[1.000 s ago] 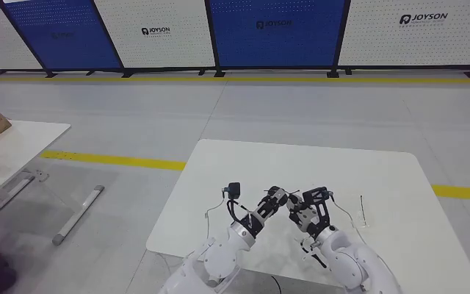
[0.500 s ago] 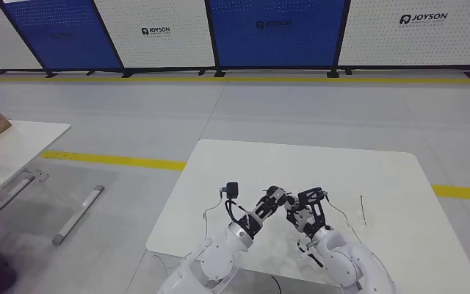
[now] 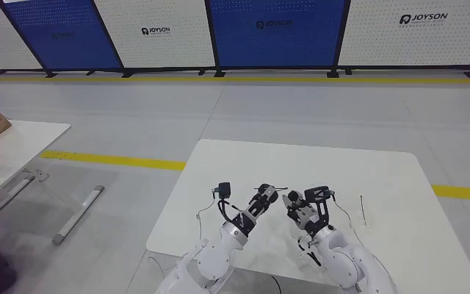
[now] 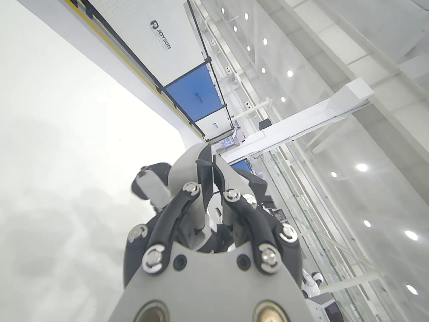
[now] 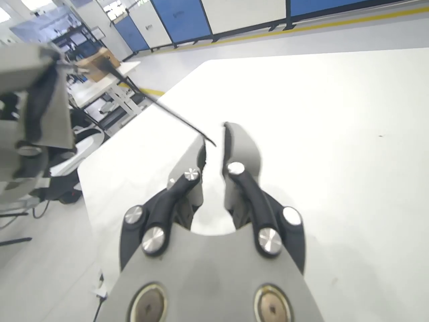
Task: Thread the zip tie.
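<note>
- Above the worktop [image 5: 335, 102], the left end effector [image 4: 213, 165], clamped on the zip tie [image 5: 161, 107], has pulled away.
- The right end effector [image 5: 214, 135] stands slightly apart at the tie's tip, so threading likely needs another try.

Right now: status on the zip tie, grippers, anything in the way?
Left gripper shut on zip tie, above the table. Right gripper open, tie's tip just reaching it, unclamped. Nothing between the two grippers.

Black zip tie [image 5: 161, 107], clamped in left pincer [image 4: 212, 160]
</note>
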`<state>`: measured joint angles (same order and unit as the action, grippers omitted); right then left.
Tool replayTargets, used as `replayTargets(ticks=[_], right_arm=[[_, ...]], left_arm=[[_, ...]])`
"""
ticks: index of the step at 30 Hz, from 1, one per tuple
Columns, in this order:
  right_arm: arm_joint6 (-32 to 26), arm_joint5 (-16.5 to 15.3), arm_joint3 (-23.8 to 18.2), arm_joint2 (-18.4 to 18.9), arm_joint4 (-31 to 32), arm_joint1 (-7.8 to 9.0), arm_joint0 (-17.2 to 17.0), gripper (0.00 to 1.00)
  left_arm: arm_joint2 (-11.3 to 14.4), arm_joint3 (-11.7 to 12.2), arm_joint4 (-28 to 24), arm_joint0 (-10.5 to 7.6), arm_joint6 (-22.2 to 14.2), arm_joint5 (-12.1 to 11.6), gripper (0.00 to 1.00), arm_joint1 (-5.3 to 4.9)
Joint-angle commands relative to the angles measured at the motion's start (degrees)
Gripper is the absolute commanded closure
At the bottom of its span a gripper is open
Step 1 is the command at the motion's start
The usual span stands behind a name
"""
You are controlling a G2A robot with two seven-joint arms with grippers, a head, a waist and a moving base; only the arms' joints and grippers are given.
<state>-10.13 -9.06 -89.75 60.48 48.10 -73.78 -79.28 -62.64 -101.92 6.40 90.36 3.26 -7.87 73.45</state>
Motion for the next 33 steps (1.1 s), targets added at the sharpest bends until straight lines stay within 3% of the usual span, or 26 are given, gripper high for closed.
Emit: replayTargets(ticks=[1,6,13,19,22,33], right_arm=[[1.05,-0.85,-0.48,2.05,-2.07,0.25,-0.85,0.00],[3.46,-2.85,-2.95,8.26,-8.83,0.99,-4.12,0.00],[3.01,-10.40,-4.49,20.68,-29.06,2.18,-9.08,0.00],[-3.29,-10.42,-4.01,29.40,-44.96,3.19,-11.94,0.00],[-6.77,-10.42,-2.70,30.65,-48.22,3.44,-11.96,0.00],[-6.77,-10.42,-2.70,30.65,-48.22,3.44,-11.96,0.00]], left_arm=[[-0.09,0.31,-0.42,-0.06,0.28,0.05,1.00,0.03],[-0.63,0.73,-2.43,-0.49,0.94,1.30,1.00,0.17],[-1.53,1.18,-2.20,-0.55,2.47,1.90,1.00,0.19],[-1.86,1.58,-0.72,-0.10,4.70,1.91,1.00,0.24],[-1.58,2.63,-0.76,-0.13,6.80,2.37,1.00,0.47],[-1.54,2.73,-0.78,-0.17,6.80,2.41,1.00,0.48]])
